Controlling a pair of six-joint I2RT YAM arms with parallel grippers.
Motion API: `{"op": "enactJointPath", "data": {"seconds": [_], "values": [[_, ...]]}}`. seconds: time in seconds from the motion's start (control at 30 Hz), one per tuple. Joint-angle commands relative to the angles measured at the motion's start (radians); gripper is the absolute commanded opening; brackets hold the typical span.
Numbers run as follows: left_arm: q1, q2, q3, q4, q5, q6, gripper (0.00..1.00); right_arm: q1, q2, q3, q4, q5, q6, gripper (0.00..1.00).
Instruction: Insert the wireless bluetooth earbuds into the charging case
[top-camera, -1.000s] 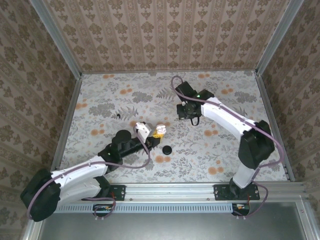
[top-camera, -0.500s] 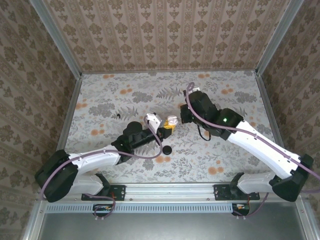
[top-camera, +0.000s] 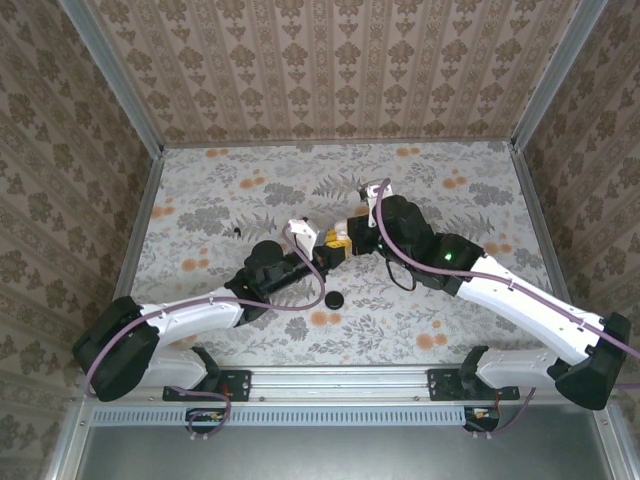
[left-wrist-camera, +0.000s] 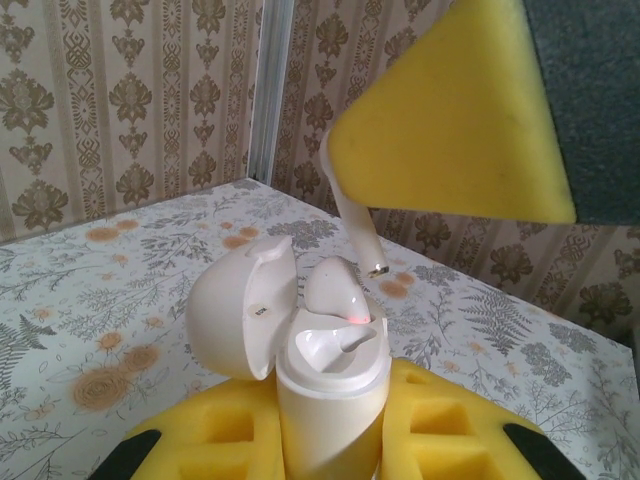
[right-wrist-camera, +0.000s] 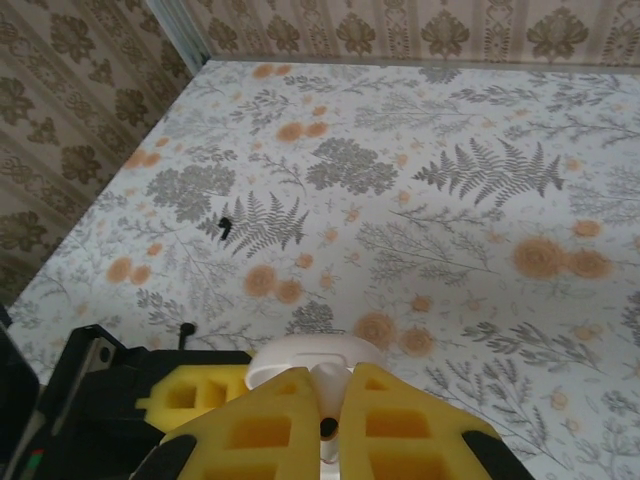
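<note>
1. Count: you have two earbuds, one charging case, one black disc, one small dark speck and two end effectors.
2. The case is off the worktop, over its middle, between the two arm tips. In the left wrist view its long axis stands upright with the mouth facing up. The lid is hinged open and tipped to the left of that view.
3. The first earbud sits in the case mouth with its rounded head up. A red light glows at its base.
4. The second earbud hangs over the case. Its stem runs near vertical, leaning slightly, with the tip down. The tip is just above the open mouth, to the right of the seated bud. You cannot tell whether it touches.
5. The left end effector has its yellow foam pads closed on the lower body of the case.
6. The right end effector has its pads pressed together on the second earbud, whose stem shows in the seam between them. From its own camera, the white case lies just beyond the pads.
7. The disc lies flat on the worktop, near the left arm and toward the near edge from the case, well apart from it.
8. The speck lies left of the case, out on the floral worktop.
</note>
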Motion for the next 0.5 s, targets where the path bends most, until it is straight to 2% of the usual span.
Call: {"op": "enactJointPath", "data": {"seconds": [0.0, 0.47], "values": [[-0.009, -0.006, 0.024, 0.038, -0.006, -0.019, 0.0, 0.013, 0.014, -0.002, 0.04, -0.025, 0.018, 0.08], [-0.009, -0.026, 0.024, 0.015, -0.023, -0.018, 0.0, 0.038, 0.024, -0.021, 0.054, -0.01, -0.019, 0.07]]}}
